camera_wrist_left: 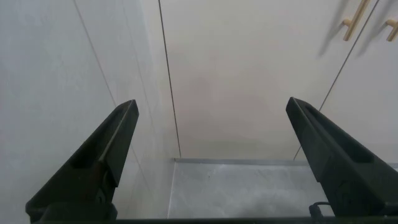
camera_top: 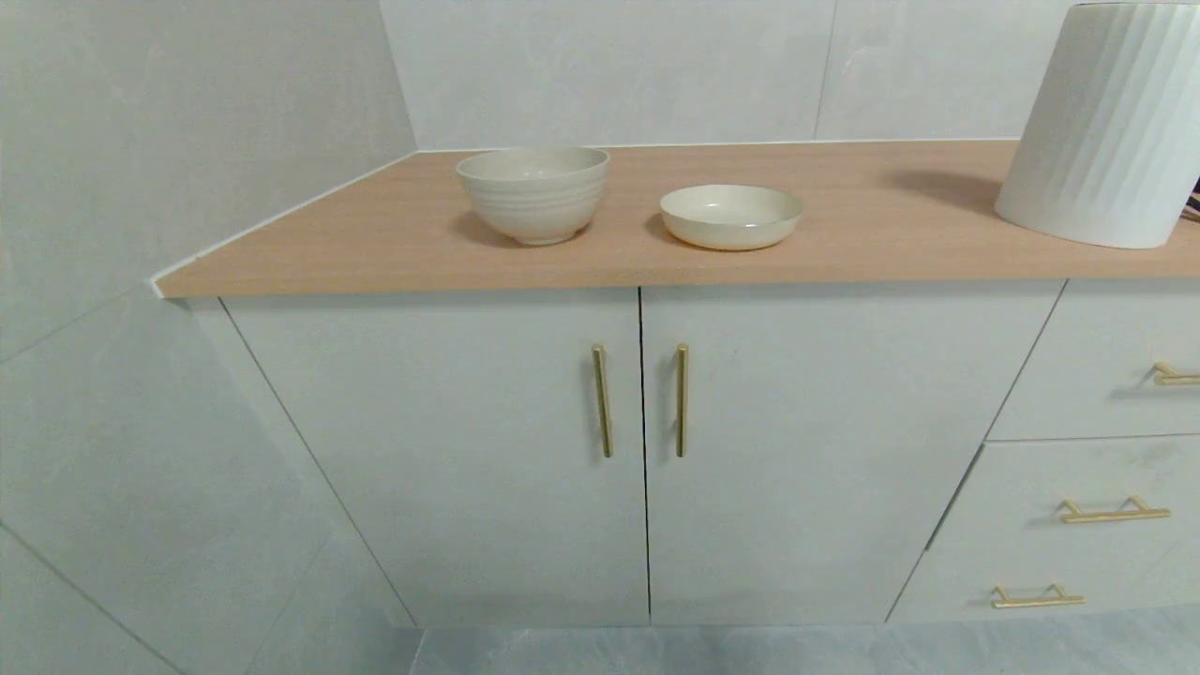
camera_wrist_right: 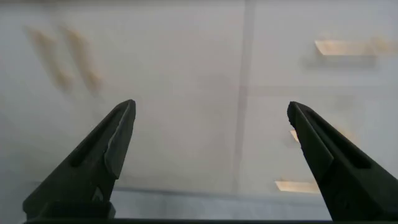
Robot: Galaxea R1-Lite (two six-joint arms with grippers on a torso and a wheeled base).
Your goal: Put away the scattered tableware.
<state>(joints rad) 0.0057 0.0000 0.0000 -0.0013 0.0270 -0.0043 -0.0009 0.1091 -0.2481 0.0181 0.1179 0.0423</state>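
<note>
Nothing is put away yet, I judge. The bowl [camera_top: 532, 192] and the shallow dish [camera_top: 731, 216] sit side by side, not touching, on the wooden counter [camera_top: 872, 234] above shut cupboard doors [camera_top: 441, 450]. My left gripper [camera_wrist_left: 211, 106] and right gripper [camera_wrist_right: 210, 104] hang spread wide and empty, facing the cabinet fronts.

The left gripper [camera_wrist_left: 211, 109] and right gripper [camera_wrist_right: 211, 107] look alike — two matte black fingers [camera_wrist_left: 106, 155], wedge-shaped, tapering to narrow tips.

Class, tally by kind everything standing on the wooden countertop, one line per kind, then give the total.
Deep ribbed bowl: 1
Shallow dish: 1
Tall white fluted container: 1
Total: 3
</note>
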